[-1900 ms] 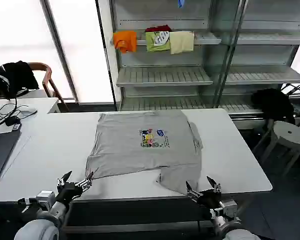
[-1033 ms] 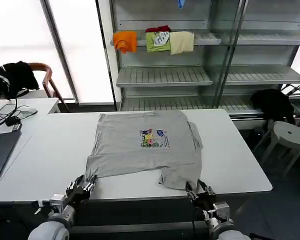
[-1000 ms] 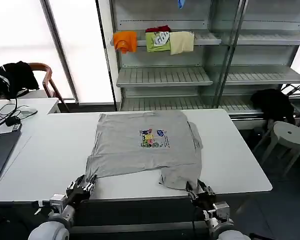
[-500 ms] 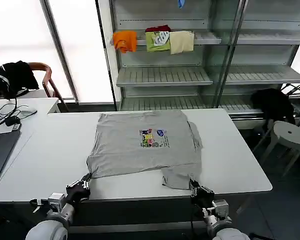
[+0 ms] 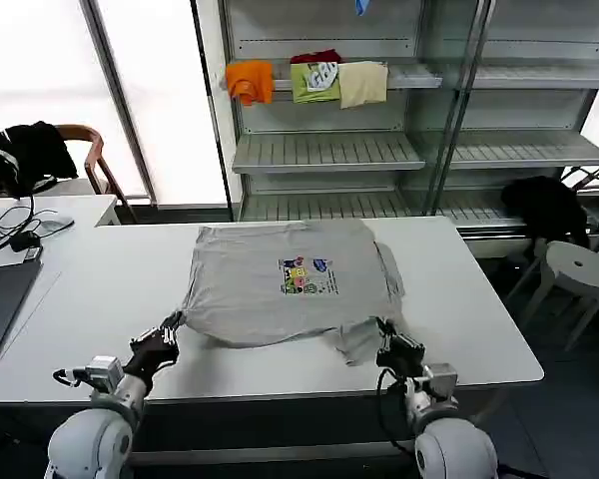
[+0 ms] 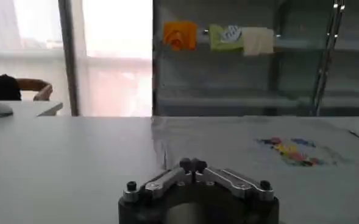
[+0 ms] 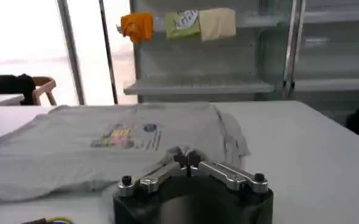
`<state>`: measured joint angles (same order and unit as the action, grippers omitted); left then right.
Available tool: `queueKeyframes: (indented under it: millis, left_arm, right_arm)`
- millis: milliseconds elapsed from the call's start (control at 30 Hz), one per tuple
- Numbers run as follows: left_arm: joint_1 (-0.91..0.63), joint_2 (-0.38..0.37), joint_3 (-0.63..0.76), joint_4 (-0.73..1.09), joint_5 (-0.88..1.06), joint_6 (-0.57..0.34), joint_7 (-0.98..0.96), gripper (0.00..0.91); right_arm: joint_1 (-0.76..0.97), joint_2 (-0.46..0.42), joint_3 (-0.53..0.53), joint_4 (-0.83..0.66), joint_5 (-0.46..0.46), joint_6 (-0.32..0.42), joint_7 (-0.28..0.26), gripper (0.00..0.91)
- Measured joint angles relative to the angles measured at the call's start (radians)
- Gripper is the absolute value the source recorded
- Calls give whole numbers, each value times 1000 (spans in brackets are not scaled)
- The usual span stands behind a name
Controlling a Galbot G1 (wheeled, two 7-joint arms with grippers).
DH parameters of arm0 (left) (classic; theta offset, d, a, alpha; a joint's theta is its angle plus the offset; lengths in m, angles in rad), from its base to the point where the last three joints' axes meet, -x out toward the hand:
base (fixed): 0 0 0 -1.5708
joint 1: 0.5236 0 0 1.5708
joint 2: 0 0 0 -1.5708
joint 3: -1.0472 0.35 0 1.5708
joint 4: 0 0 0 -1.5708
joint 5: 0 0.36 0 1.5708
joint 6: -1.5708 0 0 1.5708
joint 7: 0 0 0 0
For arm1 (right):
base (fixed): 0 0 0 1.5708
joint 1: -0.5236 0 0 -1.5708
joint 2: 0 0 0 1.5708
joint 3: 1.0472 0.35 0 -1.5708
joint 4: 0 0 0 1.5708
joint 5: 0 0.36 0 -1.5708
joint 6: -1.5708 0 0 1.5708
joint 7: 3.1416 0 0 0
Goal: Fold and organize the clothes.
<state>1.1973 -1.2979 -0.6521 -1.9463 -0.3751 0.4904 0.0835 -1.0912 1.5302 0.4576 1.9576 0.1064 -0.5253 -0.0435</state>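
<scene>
One grey shirt (image 5: 285, 289) on table (image 5: 479, 319), two tools pinching its hem: left tool (image 5: 170, 327), right tool (image 5: 384, 334)

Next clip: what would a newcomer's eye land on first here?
The light grey shirt spread on the white table, its multicolour chest print facing up. Then the two end effectors at its near hem: the left end effector shut on the left corner, the right end effector shut on the right corner. Behind, orange, green and cream garments hang from a shelf.

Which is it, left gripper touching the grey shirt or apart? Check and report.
Touching. In the head view the left gripper meets the near left corner of the grey shirt, with that hem drawn toward it; the left wrist view shows its fingers closed.
</scene>
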Motion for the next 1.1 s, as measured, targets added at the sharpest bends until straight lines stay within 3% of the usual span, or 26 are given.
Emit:
queueKeyframes:
  millis: [433, 1033, 1067, 1100]
  left_arm:
    - [-225, -51, 18, 192, -10, 13, -23, 0]
    - [-391, -82, 33, 424, 66, -17, -27, 10]
    - [-395, -82, 34, 432, 70, -18, -26, 312]
    - [-400, -82, 35, 441, 75, -21, -25, 867]
  right_arm:
    - [310, 54, 8, -345, -23, 20, -17, 0]
    - [555, 79, 11, -711, -71, 85, -39, 0]
    - [564, 79, 11, -726, -74, 87, -38, 232]
    - [572, 79, 11, -740, -77, 90, -37, 907]
